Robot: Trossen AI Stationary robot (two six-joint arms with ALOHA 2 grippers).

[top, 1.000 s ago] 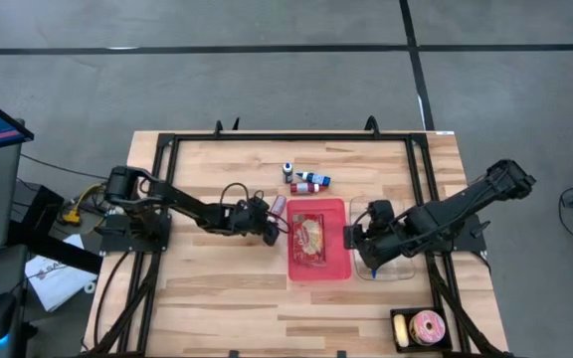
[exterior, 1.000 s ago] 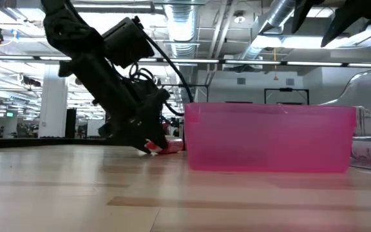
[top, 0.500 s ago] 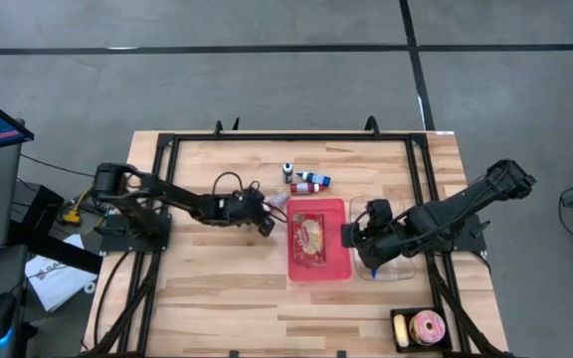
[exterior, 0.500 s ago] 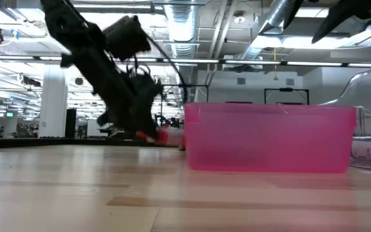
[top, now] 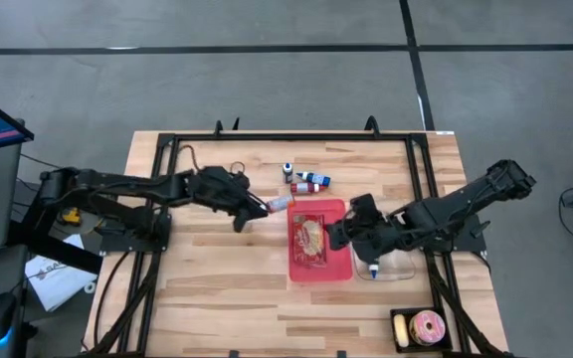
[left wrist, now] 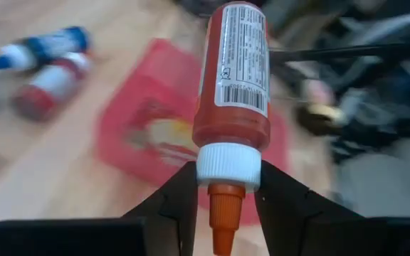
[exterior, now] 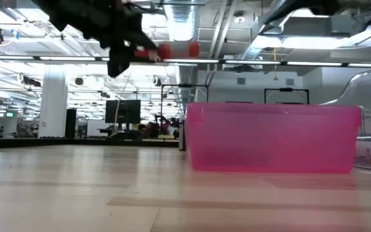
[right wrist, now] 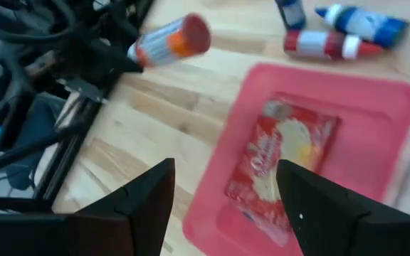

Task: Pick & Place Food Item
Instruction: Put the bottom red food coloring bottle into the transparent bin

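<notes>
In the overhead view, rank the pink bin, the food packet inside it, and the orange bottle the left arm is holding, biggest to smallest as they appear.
1. pink bin
2. food packet
3. orange bottle, held off the table by the left gripper, so slightly nearer the camera; it still looks clearly smallest.

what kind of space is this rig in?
Likely an open-plan lab or industrial workspace: exposed ceiling ducts over a long hall, gray floor marked with dark lines, and a wooden table in a black frame.
</notes>
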